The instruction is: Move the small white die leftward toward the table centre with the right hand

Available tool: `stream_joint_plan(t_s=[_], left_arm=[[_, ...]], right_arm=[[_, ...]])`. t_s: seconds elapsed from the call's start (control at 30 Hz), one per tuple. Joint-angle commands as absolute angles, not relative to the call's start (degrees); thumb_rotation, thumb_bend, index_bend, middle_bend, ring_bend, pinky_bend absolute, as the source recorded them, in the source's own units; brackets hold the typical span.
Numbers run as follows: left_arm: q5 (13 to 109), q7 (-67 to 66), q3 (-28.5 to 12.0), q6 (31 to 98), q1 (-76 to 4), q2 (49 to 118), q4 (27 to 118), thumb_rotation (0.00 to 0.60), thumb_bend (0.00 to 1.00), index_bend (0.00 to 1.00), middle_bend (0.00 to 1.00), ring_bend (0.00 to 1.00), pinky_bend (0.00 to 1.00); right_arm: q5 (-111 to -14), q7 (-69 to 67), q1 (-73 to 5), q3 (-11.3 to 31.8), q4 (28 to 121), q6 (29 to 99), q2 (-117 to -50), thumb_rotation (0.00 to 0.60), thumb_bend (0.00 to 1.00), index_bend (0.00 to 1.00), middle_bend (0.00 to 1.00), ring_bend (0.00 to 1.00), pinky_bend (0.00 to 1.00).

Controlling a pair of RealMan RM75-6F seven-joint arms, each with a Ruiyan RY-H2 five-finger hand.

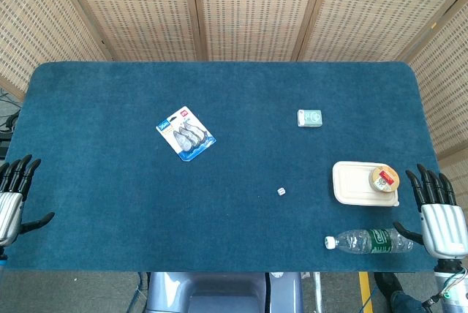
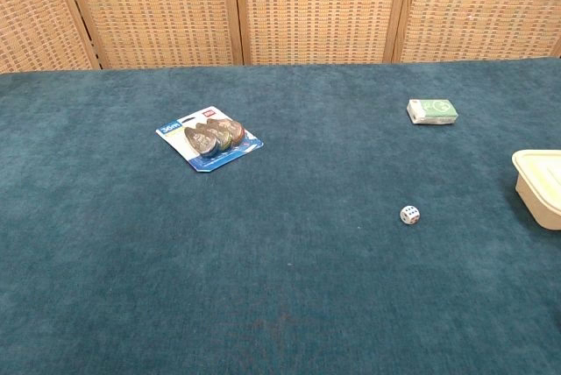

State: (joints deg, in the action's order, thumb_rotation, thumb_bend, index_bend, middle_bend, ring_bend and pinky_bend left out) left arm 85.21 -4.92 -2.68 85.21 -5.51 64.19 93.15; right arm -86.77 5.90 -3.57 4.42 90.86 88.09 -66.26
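- The die (image 1: pixel 281 191) sits alone on the blue table (image 1: pixel 110 181), right of centre and toward the near edge; my chest view (image 2: pixel 409 214) shows its coloured pips, which the head view is too small to show.
- My right hand (image 1: pixel 437 207) is at the table's right edge, fingers apart and holding nothing, well apart from the die. Only the head view shows it.
- My left hand (image 1: pixel 14 192) is at the left edge, also spread and empty, again seen only from the head.
- Between die and right hand lies a cream lidded box (image 1: pixel 363 183) with a small round tin (image 1: pixel 384 178) on its right end; the chest view catches only the box's corner (image 2: pixel 539 184).
- A plastic bottle (image 1: pixel 369 240) lies on its side near the right hand, head view only.
- Farther back: a small green box (image 1: pixel 309 118), and left of centre a blister pack (image 1: pixel 186 133).
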Motion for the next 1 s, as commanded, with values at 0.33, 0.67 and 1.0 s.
stream_joint_plan(t_s=[0.33,0.67,1.0], left_arm=[[85.6,-4.9,-3.0,85.7,-5.6,64.6,93.0,0.600,0.00,0.00,0.00,0.00,0.00],[86.5,-4.1,-3.3,87.5,-5.3,65.2,92.2,0.600,0.00,0.00,0.00,0.00,0.00],[84.9,-5.1,-4.1,86.7,-5.6,65.6,92.1,0.600,0.00,0.00,0.00,0.00,0.00]], right_arm=[[-88.9,4.2,-4.8,3.3,90.8,86.1,-66.2,0.600,0.00,0.00,0.00,0.00,0.00],[-92.8,-4.1,-19.9,8.2,91.6,70.5,-64.9,0.600,0.00,0.18,0.00,0.00,0.00],[-87.8,1.1,-33.9,12.2,90.7,53.6,-71.3,0.600,0.19,0.35,0.00,0.00,0.00]])
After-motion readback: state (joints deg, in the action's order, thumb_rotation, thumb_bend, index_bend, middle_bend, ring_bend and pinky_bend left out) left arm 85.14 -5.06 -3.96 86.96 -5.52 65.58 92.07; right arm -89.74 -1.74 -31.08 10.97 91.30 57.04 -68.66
